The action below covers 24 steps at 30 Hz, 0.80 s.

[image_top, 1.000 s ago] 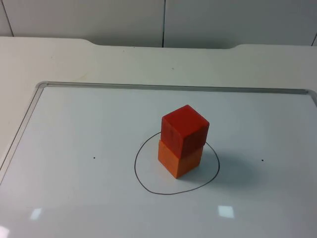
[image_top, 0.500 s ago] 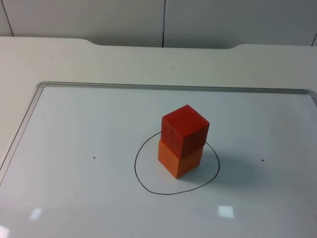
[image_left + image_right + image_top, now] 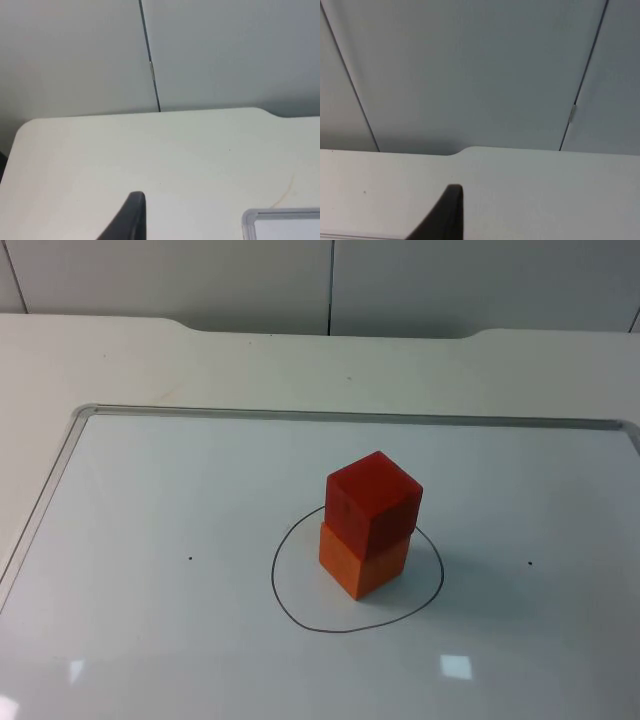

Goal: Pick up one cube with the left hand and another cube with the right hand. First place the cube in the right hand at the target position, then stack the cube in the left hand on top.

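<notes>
Two cubes stacked inside the drawn circle; both arms are held back out of the top view.

In the top view, a red cube (image 3: 373, 502) is seen resting on an orange cube (image 3: 362, 560), slightly turned against it; the stack stands inside a circle (image 3: 357, 573) drawn on a whiteboard (image 3: 150, 540) which lies on the white table (image 3: 250, 370). In the left wrist view, one black fingertip of the left end effector (image 3: 131, 216) is seen over the bare table, near a corner of the whiteboard (image 3: 280, 225); its opening cannot be told, and nothing is seen held. In the right wrist view, a fingertip of the right end effector (image 3: 447, 212) is seen over the table before the grey partition wall (image 3: 470, 75); its opening cannot be told either.
</notes>
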Each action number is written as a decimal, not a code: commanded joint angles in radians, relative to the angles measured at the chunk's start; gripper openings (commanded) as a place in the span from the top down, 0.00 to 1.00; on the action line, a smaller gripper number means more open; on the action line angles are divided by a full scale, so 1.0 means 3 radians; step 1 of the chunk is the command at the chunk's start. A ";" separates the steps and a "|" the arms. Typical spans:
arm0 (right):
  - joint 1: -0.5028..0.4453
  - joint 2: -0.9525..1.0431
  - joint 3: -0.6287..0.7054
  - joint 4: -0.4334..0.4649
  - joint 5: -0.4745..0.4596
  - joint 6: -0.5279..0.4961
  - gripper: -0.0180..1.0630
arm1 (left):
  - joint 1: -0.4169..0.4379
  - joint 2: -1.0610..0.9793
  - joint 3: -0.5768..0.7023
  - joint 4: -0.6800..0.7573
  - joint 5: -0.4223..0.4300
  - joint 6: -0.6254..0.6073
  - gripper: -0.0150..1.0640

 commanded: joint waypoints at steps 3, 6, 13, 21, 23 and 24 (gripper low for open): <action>0.0015 0.0000 0.0020 -0.0167 -0.0052 0.0149 0.01 | 0.0017 -0.0022 0.0039 -0.0029 -0.0125 -0.0023 0.01; 0.0015 -0.0016 0.0020 -0.0437 -0.0105 0.0314 0.01 | 0.0017 -0.0056 0.0039 -0.0029 -0.0180 -0.0046 0.01; 0.0015 -0.0202 0.0020 -0.0504 -0.0442 0.0304 0.01 | 0.0011 -0.0166 0.0039 -0.0072 -0.0458 -0.0051 0.01; 0.0015 -0.0365 0.0020 -0.0485 -0.0521 0.0547 0.01 | 0.0011 -0.0224 0.0039 -0.0329 -0.0267 -0.0051 0.01; 0.0015 -0.0373 0.0020 -0.0485 -0.0262 0.0545 0.01 | 0.0011 -0.0248 0.0039 -0.0329 -0.0156 -0.0007 0.01; 0.0015 -0.0383 0.0020 -0.0494 -0.0128 0.0537 0.01 | 0.0011 -0.0276 0.0054 -0.0329 -0.0123 0.0069 0.01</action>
